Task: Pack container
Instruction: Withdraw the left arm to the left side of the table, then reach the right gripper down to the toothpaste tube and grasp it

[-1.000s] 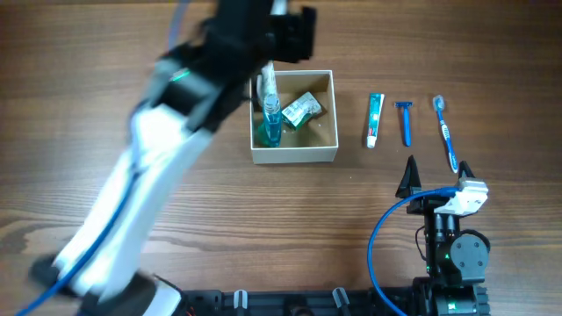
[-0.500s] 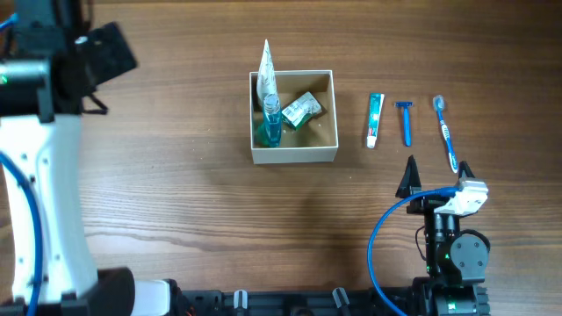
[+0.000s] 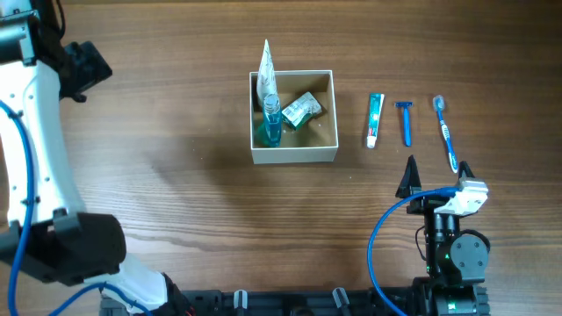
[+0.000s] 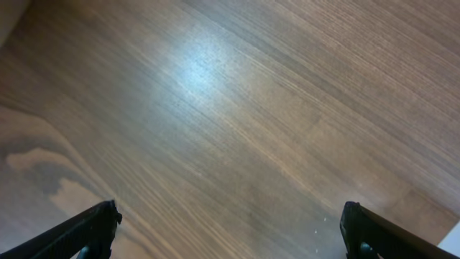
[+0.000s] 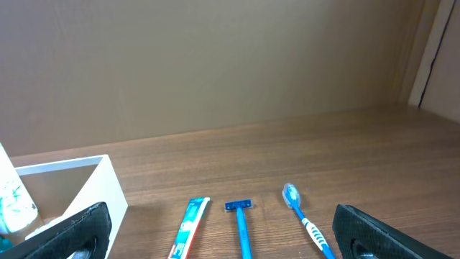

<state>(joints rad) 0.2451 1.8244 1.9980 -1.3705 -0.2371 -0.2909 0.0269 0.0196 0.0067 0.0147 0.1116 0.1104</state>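
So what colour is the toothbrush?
The toothbrush is blue with white stripes on its handle; the right wrist view shows it best.

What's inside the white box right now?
The container holds a teal bottle, a white tube sticking past its rim, and a green packet. Anything beneath them is covered.

overhead: high, straight down, whole table (image 3: 193, 202) | left wrist: close, tilted down, bare wood only | right wrist: low, near-level, looking across table; shares container (image 5: 108, 194) (lower left), toothpaste (image 5: 188, 229), razor (image 5: 241, 226), toothbrush (image 5: 305, 221) with overhead
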